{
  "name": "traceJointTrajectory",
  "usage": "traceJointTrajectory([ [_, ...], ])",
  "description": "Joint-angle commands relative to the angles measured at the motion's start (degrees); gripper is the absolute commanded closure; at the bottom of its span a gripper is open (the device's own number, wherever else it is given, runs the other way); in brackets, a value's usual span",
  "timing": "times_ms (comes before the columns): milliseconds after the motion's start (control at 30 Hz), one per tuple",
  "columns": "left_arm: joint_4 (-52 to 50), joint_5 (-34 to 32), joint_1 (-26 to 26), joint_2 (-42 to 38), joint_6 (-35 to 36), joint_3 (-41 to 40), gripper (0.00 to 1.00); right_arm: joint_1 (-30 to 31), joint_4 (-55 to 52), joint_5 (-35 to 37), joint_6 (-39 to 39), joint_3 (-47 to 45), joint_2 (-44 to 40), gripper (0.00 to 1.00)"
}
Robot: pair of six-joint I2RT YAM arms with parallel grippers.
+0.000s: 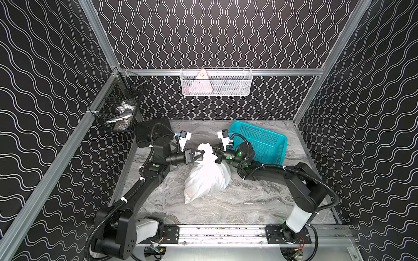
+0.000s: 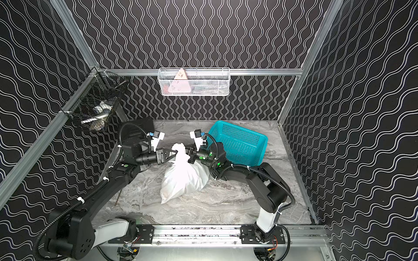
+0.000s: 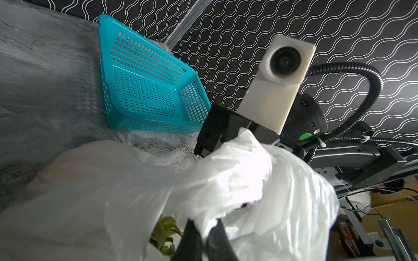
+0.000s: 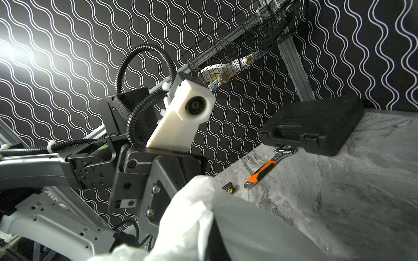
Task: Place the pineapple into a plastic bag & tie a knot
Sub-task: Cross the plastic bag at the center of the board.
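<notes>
— At the middle of the table [image 1: 237,203], the bag [image 1: 207,178] sits slumped, its neck drawn up into a white bunch between the two arms.

— Is the pineapple [image 3: 165,235] in?

— Its green leaves show through a gap in the film, low in the left wrist view. So I judge yes.

— And the grippers?

— The left gripper [image 1: 203,155] is pinched tight on a fold of the neck. The right gripper [image 1: 217,156] sits against the bunch from the other side. Film hides its jaws, so I cannot tell whether it grips.

— How should the knot be tied well?

— The gap suggests it is not yet snug. Both grippers should hold close to the bunch, not at the tail ends. Pull level, straight apart and slowly, because thin film may tear or slip from a pinch.

— What about the surface?

— It is smooth and marble-patterned, so the bag may slide. The fruit's weight should anchor it.

— And the room?

— It is tight, with wavy-lined black walls on three sides. A teal basket [image 1: 260,140] sits tilted just behind the right arm. A black case [image 4: 316,122] and a wrench [image 4: 267,167] lie by the far left corner, well apart from the bag. A wire basket [image 1: 119,101] and a mesh basket [image 1: 216,82] hang on the rails above.
</notes>
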Motion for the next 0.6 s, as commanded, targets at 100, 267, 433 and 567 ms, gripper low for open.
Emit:
traceJointTrajectory([
  [100,-0.3,2.8,0.8,-1.6,3.8,-0.2,1.00,-3.0,-20.8,10.0,-6.3,-3.9,-11.5,0.47],
  [267,-0.2,3.7,0.9,-0.9,3.8,-0.3,1.00,-5.0,-47.3,13.4,-10.3,-4.7,-25.8,0.47],
  [433,-0.6,4.1,0.8,-0.9,4.1,-0.3,1.00,-2.5,-61.7,9.0,-10.7,-1.4,-30.6,0.49],
  [567,0.1,4.5,0.6,-1.2,3.5,-0.7,1.00,-0.7,-63.9,7.9,-11.7,2.1,-27.8,0.50],
])
